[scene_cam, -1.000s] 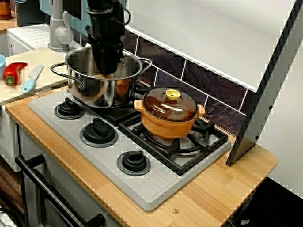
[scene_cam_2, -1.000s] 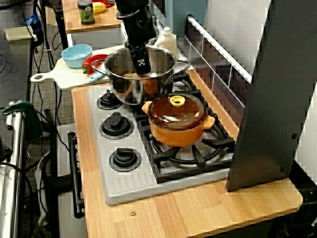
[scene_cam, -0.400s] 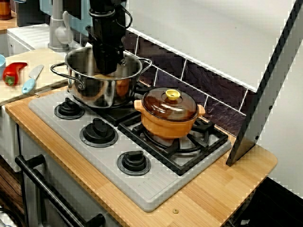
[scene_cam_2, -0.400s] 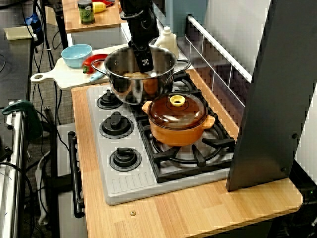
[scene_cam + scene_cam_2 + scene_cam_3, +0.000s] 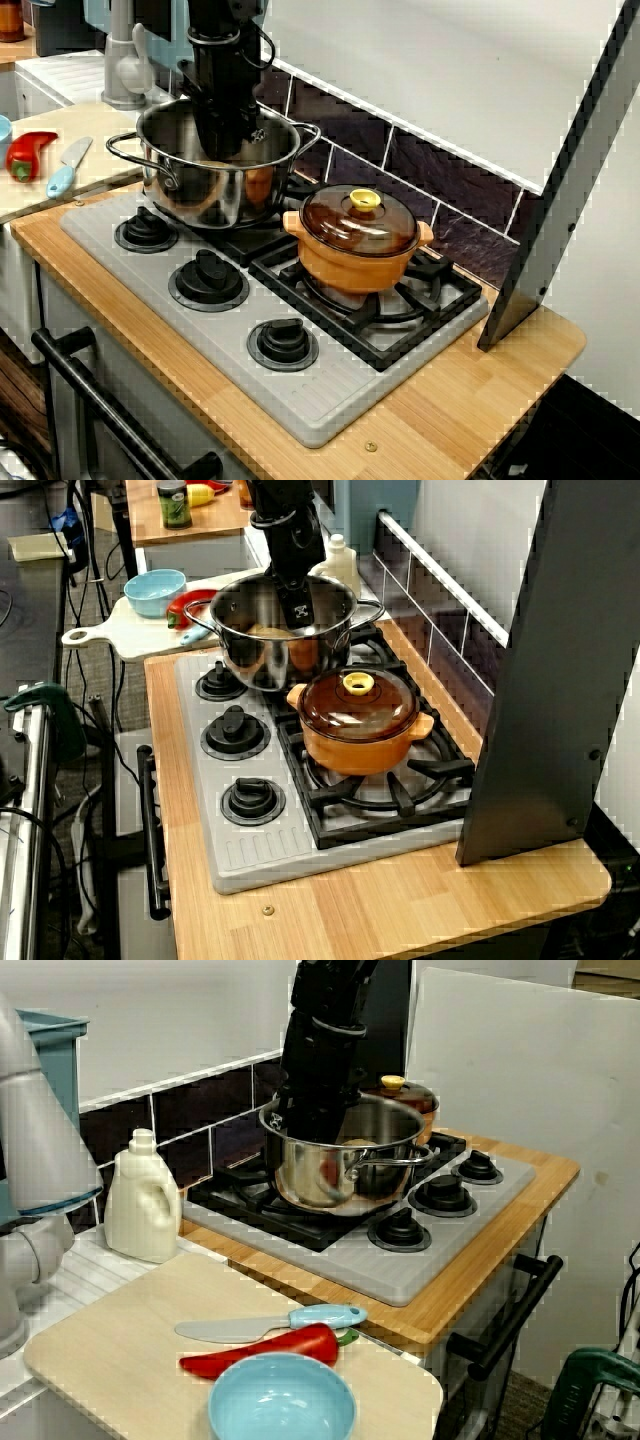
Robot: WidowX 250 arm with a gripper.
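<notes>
Black gripper (image 5: 297, 615) hangs vertical inside shiny steel two-handled pot (image 5: 250, 665), tan lump (image 5: 262, 632) just beneath its tips; opening hidden, cannot tell.

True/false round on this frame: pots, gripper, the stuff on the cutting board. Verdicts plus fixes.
1. The gripper dips into the steel pot. True.
2. The orange pot has no lid. False: a brown lid with a yellow knob sits on it.
3. The pepper lies on the cutting board beside the knife. True.
4. The bowl sits inside the steel pot. False: it is on the cutting board.
</notes>
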